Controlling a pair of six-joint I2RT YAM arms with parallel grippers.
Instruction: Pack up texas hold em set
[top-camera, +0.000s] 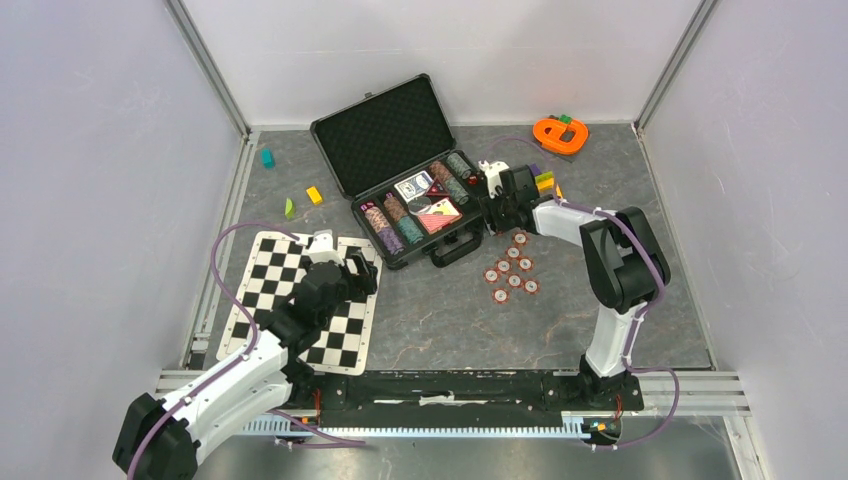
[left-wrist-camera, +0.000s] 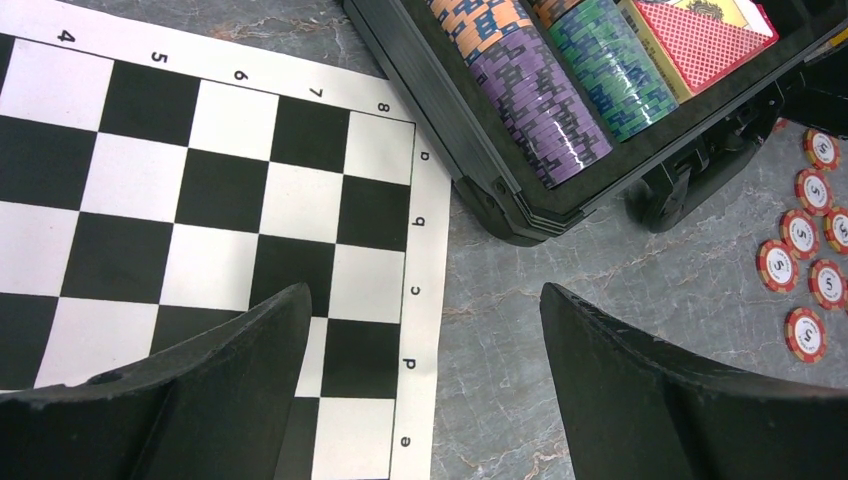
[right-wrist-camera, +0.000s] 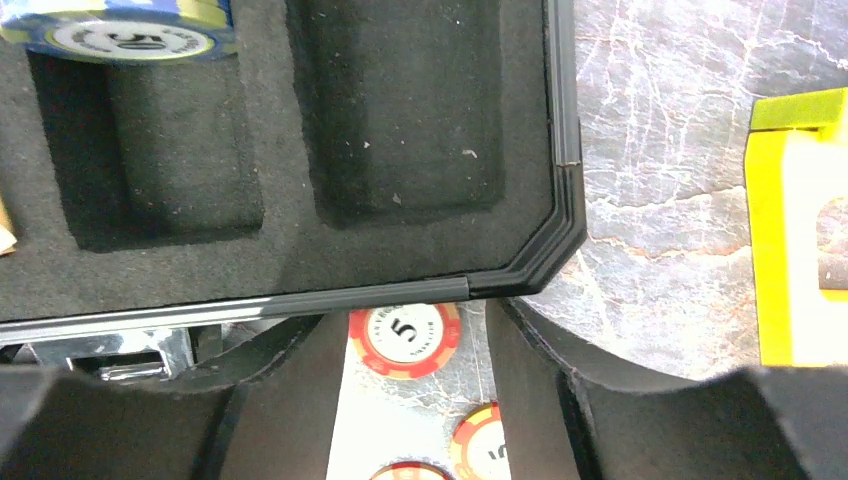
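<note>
the open briefcase (top-camera: 385, 135) sat mid-table, chip stacks (top-camera: 392, 222) and card decks (top-camera: 440, 215) in its foam, loose red-white chips (top-camera: 512, 268) just beside its right end. the right gripper (right-wrist-camera: 412, 330) stood half open astride a chip marked 5 (right-wrist-camera: 405, 340) at the case's corner; whether it gripped could not be told. the left gripper (left-wrist-camera: 425, 300) hung wide open and empty over the checkered mat (left-wrist-camera: 200, 200). the chips looked light, stiff and slick, best pinched across the rim.

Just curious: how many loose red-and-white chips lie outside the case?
9 chips: eight clustered on the table right of the case, one between the right tool's fingers at its corner; others may be hidden.
</note>
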